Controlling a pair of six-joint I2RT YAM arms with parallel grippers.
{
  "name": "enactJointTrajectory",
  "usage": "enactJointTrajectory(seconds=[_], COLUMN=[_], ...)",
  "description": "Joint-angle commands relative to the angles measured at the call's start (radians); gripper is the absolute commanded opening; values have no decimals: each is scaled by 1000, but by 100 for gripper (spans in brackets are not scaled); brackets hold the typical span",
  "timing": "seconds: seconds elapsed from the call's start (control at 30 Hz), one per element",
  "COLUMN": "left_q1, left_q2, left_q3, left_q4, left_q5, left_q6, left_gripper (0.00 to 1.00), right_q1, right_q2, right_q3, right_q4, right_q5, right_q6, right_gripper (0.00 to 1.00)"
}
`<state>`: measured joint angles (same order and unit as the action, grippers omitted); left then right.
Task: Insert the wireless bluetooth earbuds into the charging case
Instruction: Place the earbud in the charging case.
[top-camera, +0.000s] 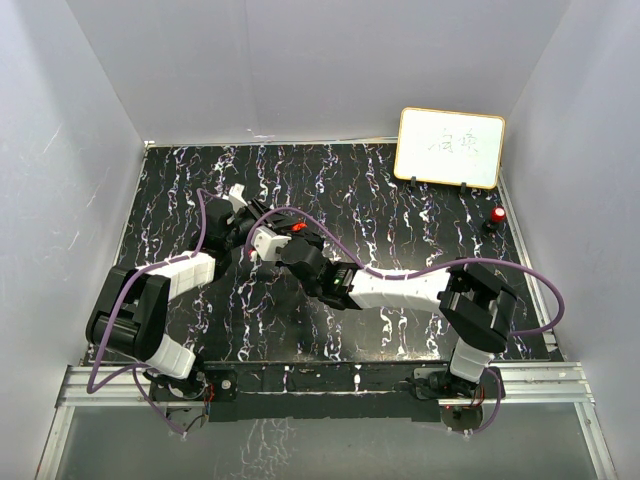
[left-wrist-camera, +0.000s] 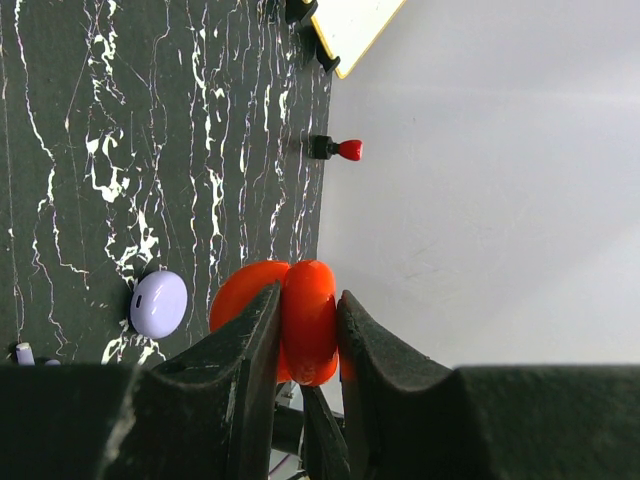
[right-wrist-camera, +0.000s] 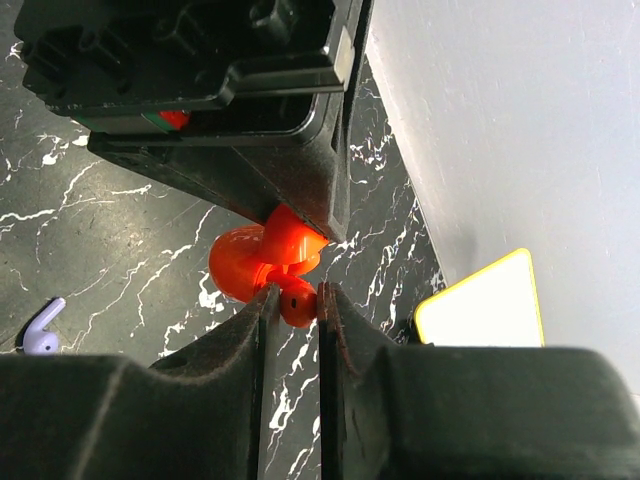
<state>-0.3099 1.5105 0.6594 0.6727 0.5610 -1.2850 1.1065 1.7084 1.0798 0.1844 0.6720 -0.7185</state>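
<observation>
Red earbud (right-wrist-camera: 298, 306), pinched in right claw (right-wrist-camera: 296, 292)

The top camera looked down from high behind the near edge, taking in the whole table (top-camera: 400, 200). Both wrist cameras sat low and close, rolled sideways, the left one facing right, the right one facing the far wall; each showed the red case (left-wrist-camera: 310, 310) large, and all three views shared the whiteboard (left-wrist-camera: 355, 25).

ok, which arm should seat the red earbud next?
Right. The right gripper already pinches the red earbud right beside the red case, which the left gripper clamps.
</observation>
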Motion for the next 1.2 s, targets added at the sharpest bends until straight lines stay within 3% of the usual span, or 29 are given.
enactJointTrajectory(seconds=[0.0,1.17], left_q1=[-5,-5], left_q2=[-19,42], left_q3=[44,68], left_q4=[21,39], left_q5=[5,-6], left_q6=[-10,-10], left_gripper=[0,0], right_q1=[16,17], right_q2=[3,-80], right_q3=[51,40], right_q4=[36,27], right_q5=[-6,-30], right_q6=[27,70], right_gripper=[18,27])
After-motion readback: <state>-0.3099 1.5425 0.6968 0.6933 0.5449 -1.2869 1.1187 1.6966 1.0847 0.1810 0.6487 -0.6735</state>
